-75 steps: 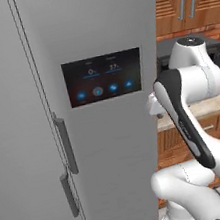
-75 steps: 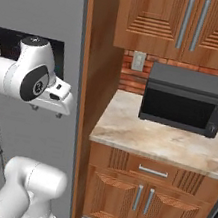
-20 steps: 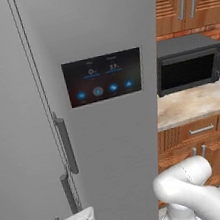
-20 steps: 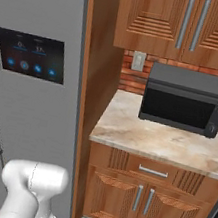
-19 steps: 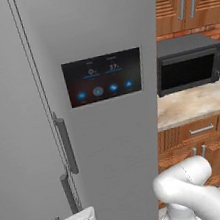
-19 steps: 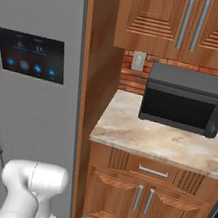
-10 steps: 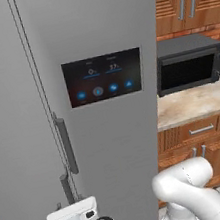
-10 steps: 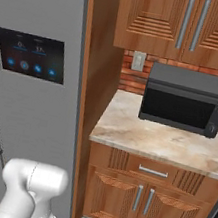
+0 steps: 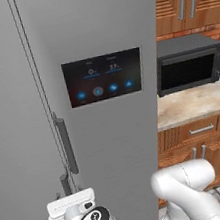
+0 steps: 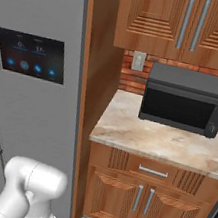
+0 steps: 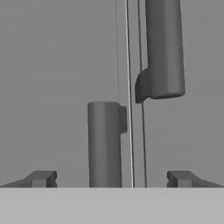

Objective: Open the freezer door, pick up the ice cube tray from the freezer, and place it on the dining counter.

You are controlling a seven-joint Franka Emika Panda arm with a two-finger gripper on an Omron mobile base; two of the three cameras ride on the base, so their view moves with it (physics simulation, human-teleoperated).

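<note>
Freezer door (image 9: pixel 13 123), the task's thing, is shut, forming the left half of the grey fridge front. In the hand view the jaws (image 11: pixel 109 178) stand wide apart, holding nothing, their two dark fingertips (image 11: pixel 41 178) rising at the bottom corners of that view. Between them, left of centre, rises the top end of a vertical grey bar handle (image 11: pixel 104 144), close to the jaws but not touched by either tip. Just right of it runs the thin seam between the two doors, and beyond the seam, higher in that view, hangs the lower end of the other door's handle (image 11: pixel 162 48).

In the left base view the hand sits low at the fridge front, its white end plate just below the short lower handle beside the seam. The longer handle (image 9: pixel 65 145) stands above it on the door with the black touchscreen (image 9: pixel 104 76), which glows with blue icons.

Right of the fridge a wood side panel meets a beige marbled counter (image 10: pixel 161 140) carrying a dark microwave (image 10: pixel 186 100) against a brick backsplash. Wooden cabinets (image 10: pixel 190 21) with vertical bar pulls hang above, and a drawer and doors sit beneath the counter.
</note>
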